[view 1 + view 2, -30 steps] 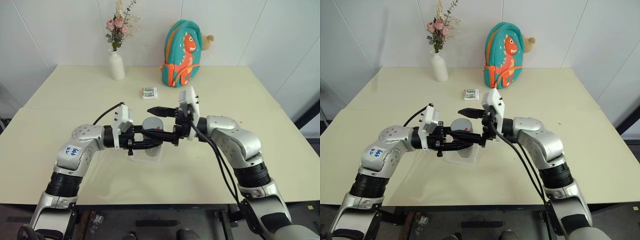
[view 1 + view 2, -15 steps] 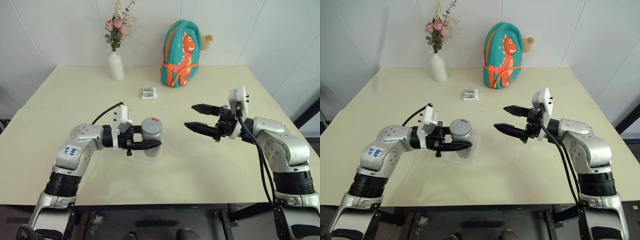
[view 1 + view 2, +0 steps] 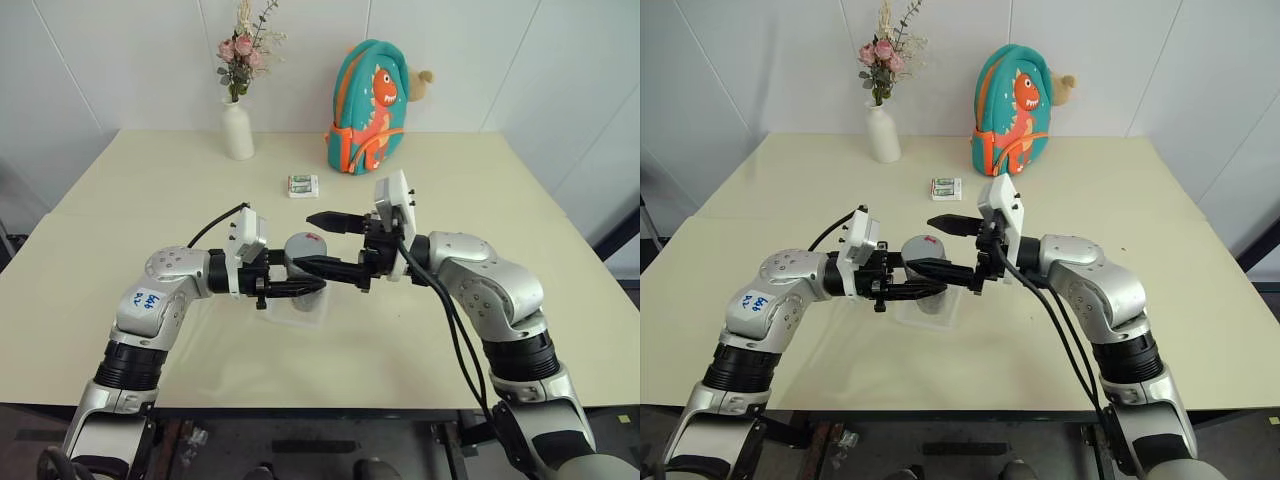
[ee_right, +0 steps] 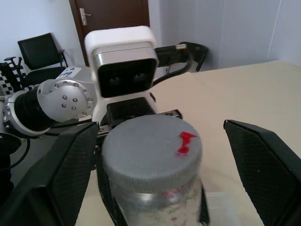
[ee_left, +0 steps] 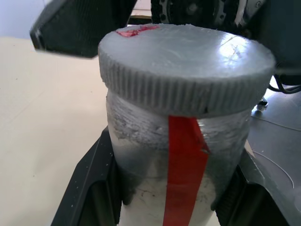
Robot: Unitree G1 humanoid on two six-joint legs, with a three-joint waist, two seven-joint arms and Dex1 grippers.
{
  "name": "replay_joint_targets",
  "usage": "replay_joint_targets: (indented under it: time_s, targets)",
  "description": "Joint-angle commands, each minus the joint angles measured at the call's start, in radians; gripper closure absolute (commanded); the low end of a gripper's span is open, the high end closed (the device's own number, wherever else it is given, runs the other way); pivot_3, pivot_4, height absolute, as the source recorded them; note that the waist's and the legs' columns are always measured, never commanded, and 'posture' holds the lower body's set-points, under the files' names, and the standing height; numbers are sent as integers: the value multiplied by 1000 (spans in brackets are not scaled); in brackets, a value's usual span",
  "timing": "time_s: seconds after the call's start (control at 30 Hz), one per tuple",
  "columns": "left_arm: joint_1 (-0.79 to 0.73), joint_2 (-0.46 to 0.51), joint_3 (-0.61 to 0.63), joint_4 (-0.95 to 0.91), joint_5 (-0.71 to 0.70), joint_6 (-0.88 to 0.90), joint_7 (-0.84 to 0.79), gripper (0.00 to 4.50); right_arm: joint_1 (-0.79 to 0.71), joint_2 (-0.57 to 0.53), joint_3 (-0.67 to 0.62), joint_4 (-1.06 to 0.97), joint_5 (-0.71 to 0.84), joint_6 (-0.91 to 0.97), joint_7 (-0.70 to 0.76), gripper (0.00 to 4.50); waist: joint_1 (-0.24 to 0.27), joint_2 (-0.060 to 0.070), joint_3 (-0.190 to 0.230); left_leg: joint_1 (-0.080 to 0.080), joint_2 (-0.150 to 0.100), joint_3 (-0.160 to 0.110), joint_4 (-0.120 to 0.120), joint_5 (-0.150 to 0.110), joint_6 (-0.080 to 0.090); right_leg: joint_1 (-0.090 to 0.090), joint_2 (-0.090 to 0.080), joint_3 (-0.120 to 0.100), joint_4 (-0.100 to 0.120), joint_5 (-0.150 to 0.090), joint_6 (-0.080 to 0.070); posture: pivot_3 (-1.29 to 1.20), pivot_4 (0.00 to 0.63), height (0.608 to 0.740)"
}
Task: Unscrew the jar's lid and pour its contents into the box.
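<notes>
Half a second ago the right gripper (image 3: pixel 318 243) stood well off at three o'clock from the jar; now it has swung back in, its two black fingers spread wide and level, one on either side of the round silvery-grey ribbed lid with its small red mark (image 4: pixel 151 150), flanking it without touching. The left gripper (image 3: pixel 296 287) has not moved: it stays clenched around the small translucent plastic jar with the red label stripe (image 5: pixel 176 181), holding it upright just above the shallow clear plastic box (image 3: pixel 297 315) near the table's centre. The lid is still seated on the jar, so the contents stay inside, and I cannot make them out. This looks like a re-grip between turns: the fingers have yet to close on the lid before another twist. The white flower vase (image 3: pixel 237 131) stands at eleven o'clock from the jar, the teal dinosaur backpack (image 3: pixel 370 95) at one o'clock, and a small white-and-green packet (image 3: pixel 302 185) at twelve.
</notes>
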Motion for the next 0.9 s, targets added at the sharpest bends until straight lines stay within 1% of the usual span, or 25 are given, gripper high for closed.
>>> replay_joint_targets:
  time_s: [0.03,0.2,0.43,0.67,0.9]
  targets:
    - [-27,-8,-1,-11,0,-25,-9,2526,-46,28,2,-1,-12,-11,-20,36,-2,0,0,0,0,0,0,0,0,0,0,0,0,0,0,0,150,740]
    - [-27,-13,-2,-16,1,-21,-9,2526,-70,61,2,37,-44,-24,-45,36,-4,0,0,1,0,0,0,0,0,0,0,0,1,0,0,0,150,740]
    - [-26,-11,0,-22,1,-15,-12,2526,-54,45,-5,44,-60,-32,-49,36,-4,0,0,0,0,0,0,0,0,0,0,0,1,0,0,0,150,740]
    - [-23,-1,5,-26,0,-12,-14,2526,-17,-24,-25,36,-63,-40,-16,36,-2,0,0,0,0,0,0,0,0,0,0,0,1,0,0,0,150,740]
    - [-14,4,8,-36,-3,-9,-9,2526,-29,-90,-60,67,-43,-46,23,36,-4,0,0,1,0,0,0,0,0,0,0,0,1,0,0,0,150,740]
